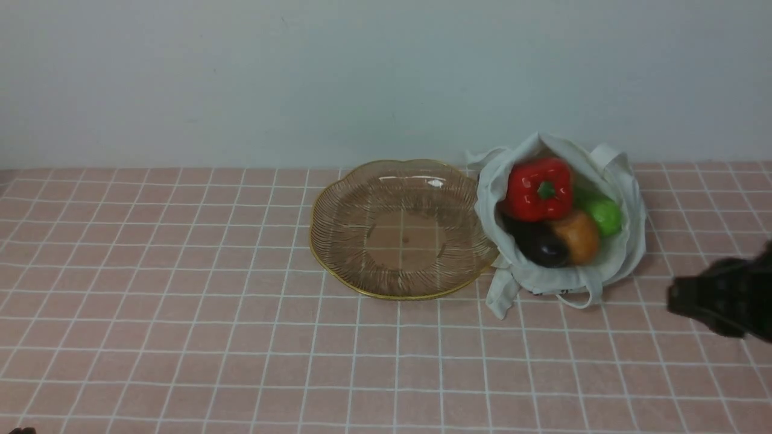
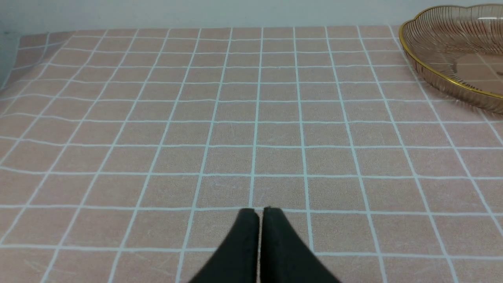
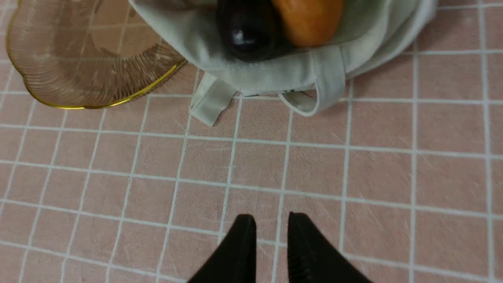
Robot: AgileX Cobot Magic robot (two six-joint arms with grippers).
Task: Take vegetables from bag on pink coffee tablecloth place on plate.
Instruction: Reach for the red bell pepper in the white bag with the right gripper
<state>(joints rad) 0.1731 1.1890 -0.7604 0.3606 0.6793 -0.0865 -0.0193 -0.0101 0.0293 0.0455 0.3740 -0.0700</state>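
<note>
since the plate (image 1: 401, 241) is bare and the vegetables (image 1: 538, 188) sit in the bag (image 1: 627, 241) touching it, looks like first pick: right gripper (image 3: 271, 218), narrowly parted, empty, hovers near bag; should widen. left gripper (image 2: 259, 212) closed.

Gloss meets soft cloth in front of you.
You see a matt dusty pink cloth tablecloth (image 1: 181, 313) with white grid lines under a transparent, shiny amber ribbed glass plate (image 1: 338, 241) with a gold rim. The off-white cloth tote bag (image 1: 624, 253) is soft and creased; the red bell pepper (image 1: 538, 188), dark purple eggplant (image 1: 540, 244), orange-brown potato (image 1: 578, 236) and green cucumber (image 1: 604, 215) gleam like smooth plastic. The black right gripper (image 3: 271, 215) looks matt.
</note>
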